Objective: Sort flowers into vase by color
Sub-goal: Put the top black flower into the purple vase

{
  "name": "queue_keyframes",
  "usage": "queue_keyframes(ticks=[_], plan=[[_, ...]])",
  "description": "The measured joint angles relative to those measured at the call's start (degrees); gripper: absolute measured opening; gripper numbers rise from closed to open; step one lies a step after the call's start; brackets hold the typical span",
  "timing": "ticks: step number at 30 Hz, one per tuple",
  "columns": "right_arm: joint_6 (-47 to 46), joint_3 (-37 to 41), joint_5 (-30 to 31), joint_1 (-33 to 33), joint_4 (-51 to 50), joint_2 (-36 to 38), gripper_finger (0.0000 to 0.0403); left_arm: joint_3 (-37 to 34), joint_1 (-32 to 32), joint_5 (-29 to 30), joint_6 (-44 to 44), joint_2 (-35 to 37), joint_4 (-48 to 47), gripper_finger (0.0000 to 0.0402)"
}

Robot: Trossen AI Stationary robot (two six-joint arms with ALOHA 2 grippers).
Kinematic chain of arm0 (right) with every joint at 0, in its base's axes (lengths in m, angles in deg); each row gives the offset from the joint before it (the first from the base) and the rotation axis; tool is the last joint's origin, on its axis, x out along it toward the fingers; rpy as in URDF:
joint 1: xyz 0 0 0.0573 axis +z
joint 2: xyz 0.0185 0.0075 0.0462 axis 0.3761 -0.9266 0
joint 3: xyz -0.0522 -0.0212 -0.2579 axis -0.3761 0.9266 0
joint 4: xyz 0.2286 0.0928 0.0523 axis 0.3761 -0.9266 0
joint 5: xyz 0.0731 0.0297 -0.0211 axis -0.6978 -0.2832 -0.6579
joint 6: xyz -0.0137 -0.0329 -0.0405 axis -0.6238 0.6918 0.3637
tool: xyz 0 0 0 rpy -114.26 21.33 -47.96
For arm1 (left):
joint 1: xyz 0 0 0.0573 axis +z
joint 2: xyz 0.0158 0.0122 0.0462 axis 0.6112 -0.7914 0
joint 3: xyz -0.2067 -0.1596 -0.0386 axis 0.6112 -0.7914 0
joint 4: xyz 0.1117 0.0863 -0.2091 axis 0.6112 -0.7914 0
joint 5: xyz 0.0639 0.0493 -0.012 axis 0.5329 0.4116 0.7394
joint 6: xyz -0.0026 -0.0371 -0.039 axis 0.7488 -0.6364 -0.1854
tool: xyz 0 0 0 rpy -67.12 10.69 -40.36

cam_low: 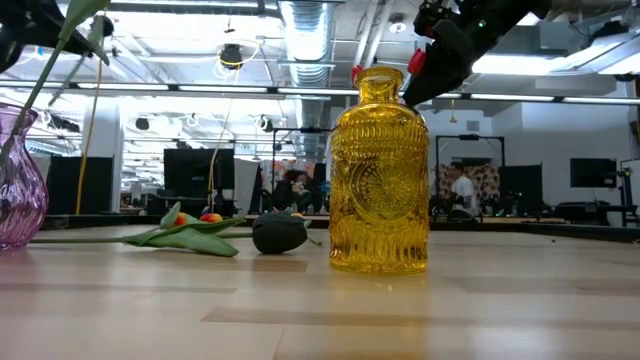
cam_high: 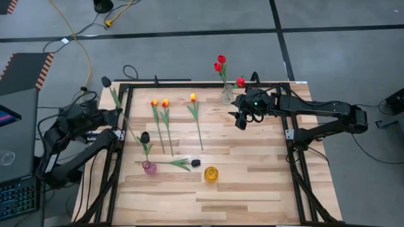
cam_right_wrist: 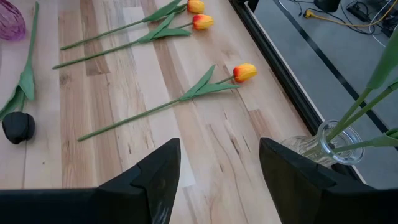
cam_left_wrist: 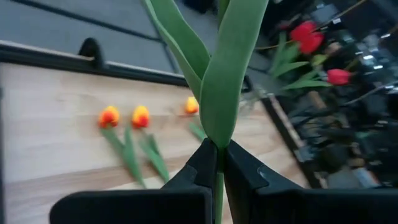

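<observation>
My left gripper point(cam_high: 118, 113) at the table's left edge is shut on a black flower whose head point(cam_high: 106, 82) sticks out past the far left corner. Its leaves point(cam_left_wrist: 214, 74) rise beyond the fingers. A second black flower point(cam_high: 144, 137) stands with its stem in the pink vase point(cam_high: 149, 167). A third point(cam_high: 194, 162) lies flat beside it. Three yellow-orange flowers point(cam_high: 165, 103) lie on the boards. Three red flowers point(cam_high: 220, 62) stand in the clear vase point(cam_high: 227, 96). My right gripper point(cam_right_wrist: 214, 180) hovers open by that vase. The yellow vase point(cam_high: 211, 174) holds nothing. My left gripper pinches the black flower's green stem point(cam_left_wrist: 217, 138) between its two fingers, at the base of the long leaves. The fingers come from the table's left, slanting a little down, and lie across the stem. The flower is lifted clear of the table.
A black metal frame point(cam_high: 202, 83) runs around the wooden table top. The nearest strip of the boards point(cam_high: 208, 202) carries nothing. Cables and a laptop lie on the floor and bench to the left. People and screens show in the room behind.
</observation>
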Motion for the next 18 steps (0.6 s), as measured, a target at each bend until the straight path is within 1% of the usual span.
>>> queue_keyframes(ticks=[4, 8, 11, 14, 16, 18], plan=[[0.0, 0.0, 0.0, 0.0, -0.02, 0.0, 0.0246, -1.14, 0.54, -4.42, -1.1, 4.58, 0.53, 0.0002], [0.0, 0.0, 0.0, 0.0, 0.04, 0.0, 0.0246, -1.64, 4.34, -10.89, 1.49, 4.72, 0.33, 0.0002], [0.0, -0.02, 0.01, 0.0, 0.02, 0.0, 0.0246, -1.59, 8.92, -16.48, 4.34, 4.77, 3.2, 0.0002], [0.0, -0.01, 0.01, 0.0, 0.02, 0.0, 0.0246, -0.22, 13.2, -21.76, 8.01, 4.83, 3.2, 0.0002], [0.0, 0.0, 0.02, 0.0, 0.02, 0.0, 0.0246, 0.96, 16.32, -25.33, 10.27, 4.85, 1.62, 0.0002], [0.0, 0.0, 0.0, 0.0, 0.02, 0.0, 0.0246, 2.73, 19.67, -27.39, 12.35, 4.85, -2.47, 0.0002]])
